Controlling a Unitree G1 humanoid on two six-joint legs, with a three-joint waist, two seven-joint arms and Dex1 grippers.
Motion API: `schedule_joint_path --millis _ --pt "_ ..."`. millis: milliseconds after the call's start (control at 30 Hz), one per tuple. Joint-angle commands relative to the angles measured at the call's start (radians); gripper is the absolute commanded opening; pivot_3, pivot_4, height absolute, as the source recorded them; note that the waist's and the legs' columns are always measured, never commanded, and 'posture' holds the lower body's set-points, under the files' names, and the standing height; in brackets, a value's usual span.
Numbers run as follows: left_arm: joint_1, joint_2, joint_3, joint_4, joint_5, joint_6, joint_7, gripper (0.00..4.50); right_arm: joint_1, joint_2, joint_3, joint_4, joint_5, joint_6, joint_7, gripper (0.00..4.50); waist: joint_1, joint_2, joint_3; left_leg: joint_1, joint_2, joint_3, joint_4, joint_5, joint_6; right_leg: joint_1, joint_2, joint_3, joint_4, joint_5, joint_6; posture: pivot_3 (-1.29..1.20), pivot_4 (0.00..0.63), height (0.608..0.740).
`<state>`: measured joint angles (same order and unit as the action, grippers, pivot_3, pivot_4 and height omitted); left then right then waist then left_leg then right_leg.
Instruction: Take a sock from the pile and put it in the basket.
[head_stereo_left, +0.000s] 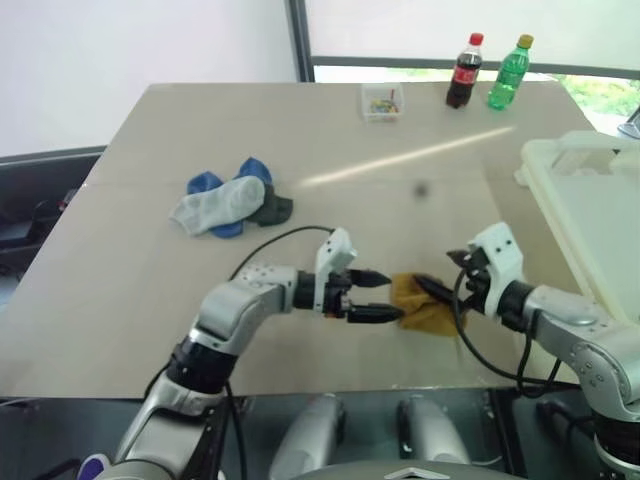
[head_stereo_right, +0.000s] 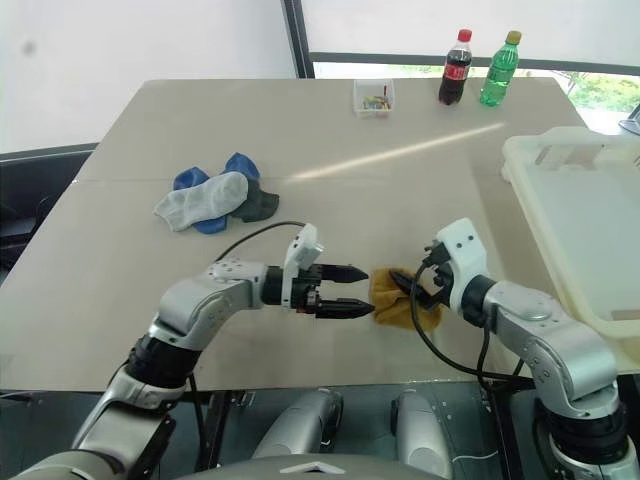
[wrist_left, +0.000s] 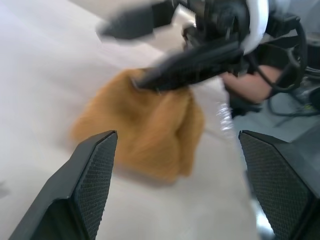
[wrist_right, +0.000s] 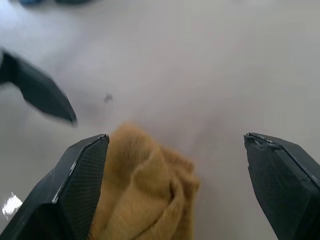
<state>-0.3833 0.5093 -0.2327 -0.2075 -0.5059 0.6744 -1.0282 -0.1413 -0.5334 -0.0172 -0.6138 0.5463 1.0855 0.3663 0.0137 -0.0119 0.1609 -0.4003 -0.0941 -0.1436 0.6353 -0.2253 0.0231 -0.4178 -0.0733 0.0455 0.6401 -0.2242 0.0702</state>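
On the smooth beige table (head_stereo_left: 130, 280), left of centre, the pile (head_stereo_left: 228, 203) of soft socks slumps. The left gripper (head_stereo_left: 368, 296) gapes; a crumpled mustard sock (head_stereo_left: 425, 307) lies between it and the spread-fingered right gripper (head_stereo_left: 437, 279). Far right sits the thick-rimmed cream plastic basket (head_stereo_left: 585, 215).

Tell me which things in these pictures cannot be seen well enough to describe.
- Clear box: its contents are too small to identify in the head views.
- Basket: cut off by the right edge, so its far side is unseen.
- Dark sock in the pile: mostly covered by the grey sock.
- Mustard sock: the right hand overlaps it in the head views; contact is unclear.
- Left wrist view: the right hand is blurred.
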Motion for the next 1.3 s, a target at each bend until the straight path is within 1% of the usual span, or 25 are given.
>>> schedule_joint_path --millis 33,200,333,400,433,467,500,533,633,700,733,767,967,1100,1200,1300 --pt "0.083 0.051 0.074 -0.121 0.023 -0.139 -0.011 4.17 0.025 -0.04 0.028 -0.014 -0.019 0.039 -0.002 4.42 -0.001 0.0 0.0 0.0 0.0 0.0 0.0 0.0 0.0 0.0 0.0 0.0 0.0 0.0 0.0 0.0 0.15 0.74" --pt "0.151 0.133 0.136 -0.174 -0.021 -0.129 -0.033 4.17 0.041 -0.084 0.076 -0.021 -0.017 0.07 0.028 4.42 0.0 0.0 0.0 0.001 0.001 0.0 -0.001 -0.002 0.003 0.001 0.001 -0.001 -0.001 0.0 0.0 0.0 0.15 0.74" --pt "0.158 0.176 0.177 -0.179 -0.034 -0.136 -0.038 4.17 0.031 -0.132 0.168 0.021 -0.053 0.041 0.066 4.42 -0.001 0.0 0.0 0.003 0.001 0.0 -0.001 -0.002 0.003 0.003 0.002 -0.002 -0.001 0.0 0.001 0.0 0.15 0.74" --pt "0.154 0.182 0.183 -0.181 -0.033 -0.139 -0.037 4.17 0.027 -0.145 0.207 0.049 -0.068 0.02 0.089 4.03 -0.002 0.0 0.0 0.003 0.001 0.0 -0.001 -0.002 0.003 0.003 0.002 -0.002 -0.001 0.0 0.001 0.0 0.15 0.74" --pt "0.154 0.183 0.184 -0.183 -0.031 -0.141 -0.038 4.17 0.025 -0.151 0.226 0.061 -0.077 0.009 0.099 3.82 -0.002 -0.001 -0.001 0.003 0.0 0.0 -0.001 -0.002 0.003 0.003 0.003 -0.002 -0.001 0.0 0.001 0.0 0.15 0.74" --pt "0.153 0.183 0.184 -0.185 -0.031 -0.14 -0.038 4.17 0.023 -0.158 0.24 0.07 -0.087 -0.003 0.11 3.49 -0.002 -0.002 -0.001 0.003 0.001 0.0 -0.001 -0.002 0.003 0.003 0.003 -0.002 -0.001 0.0 0.001 0.0 0.15 0.74" --pt "0.153 0.182 0.186 -0.187 -0.031 -0.139 -0.035 4.17 0.02 -0.163 0.254 0.079 -0.096 -0.015 0.12 3.03 -0.003 -0.002 -0.002 0.003 0.001 0.0 -0.001 -0.002 0.003 0.003 0.003 -0.002 -0.001 0.0 0.001 0.0 0.15 0.74" --pt "0.153 0.181 0.185 -0.191 -0.031 -0.139 -0.034 4.17 0.017 -0.167 0.263 0.087 -0.1 -0.023 0.133 2.83 -0.003 -0.002 -0.002 0.003 0.001 0.0 -0.001 -0.002 0.003 0.003 0.003 -0.002 -0.001 0.0 0.001 0.0 0.15 0.74" --pt "0.153 0.176 0.187 -0.203 -0.039 -0.131 -0.027 4.17 0.011 -0.172 0.286 0.11 -0.116 -0.047 0.153 1.5 -0.005 -0.004 -0.003 0.005 0.002 0.0 -0.001 -0.002 0.003 0.005 0.002 -0.002 -0.001 0.0 0.001 0.0 0.15 0.74" --pt "0.154 0.174 0.185 -0.209 -0.043 -0.127 -0.02 4.17 0.015 -0.169 0.288 0.119 -0.126 -0.059 0.153 0.5 -0.005 -0.005 -0.004 0.006 0.002 0.0 -0.001 -0.002 0.003 0.006 0.002 -0.002 -0.001 0.0 0.001 0.0 0.15 0.74" --pt "0.154 0.174 0.185 -0.211 -0.045 -0.126 -0.017 4.17 0.017 -0.167 0.288 0.121 -0.128 -0.062 0.153 0.2 -0.005 -0.006 -0.005 0.006 0.002 0.0 -0.001 -0.002 0.003 0.006 0.002 -0.002 -0.001 0.0 0.001 0.0 0.15 0.74" --pt "0.153 0.174 0.182 -0.21 -0.044 -0.128 -0.015 4.17 0.018 -0.164 0.286 0.122 -0.13 -0.064 0.153 0.03 -0.005 -0.006 -0.005 0.006 0.002 0.0 -0.001 -0.002 0.003 0.006 0.002 -0.002 -0.001 0.0 0.001 0.0 0.15 0.74" --pt "0.144 0.163 0.179 -0.194 -0.038 -0.138 0.0 4.17 0.012 -0.066 0.193 0.133 -0.108 -0.128 0.123 0.03 -0.009 -0.011 -0.008 0.008 0.003 0.0 0.0 -0.002 0.003 0.007 0.003 -0.001 -0.001 0.0 0.001 0.0 0.15 0.74" --pt "0.129 0.145 0.185 -0.179 -0.037 -0.136 0.024 4.17 -0.007 0.011 0.093 0.106 -0.064 -0.159 0.115 0.03 -0.017 -0.011 -0.008 0.008 0.003 0.001 0.0 -0.002 0.003 0.007 0.003 -0.001 0.0 0.0 0.001 0.0 0.15 0.74" --pt "0.123 0.136 0.19 -0.172 -0.036 -0.136 0.039 4.17 -0.011 0.034 0.042 0.079 -0.036 -0.174 0.115 0.02 -0.023 -0.006 -0.005 0.007 0.003 0.001 0.0 -0.001 0.002 0.006 0.003 -0.001 0.0 0.0 0.001 0.0 0.15 0.74" --pt "0.122 0.129 0.19 -0.168 -0.031 -0.139 0.054 4.17 -0.005 0.056 0.005 0.066 -0.019 -0.187 0.11 0.02 -0.022 -0.005 -0.004 0.005 0.002 0.0 0.0 -0.001 0.002 0.004 0.003 -0.001 0.0 0.0 0.0 0.0 0.15 0.74"
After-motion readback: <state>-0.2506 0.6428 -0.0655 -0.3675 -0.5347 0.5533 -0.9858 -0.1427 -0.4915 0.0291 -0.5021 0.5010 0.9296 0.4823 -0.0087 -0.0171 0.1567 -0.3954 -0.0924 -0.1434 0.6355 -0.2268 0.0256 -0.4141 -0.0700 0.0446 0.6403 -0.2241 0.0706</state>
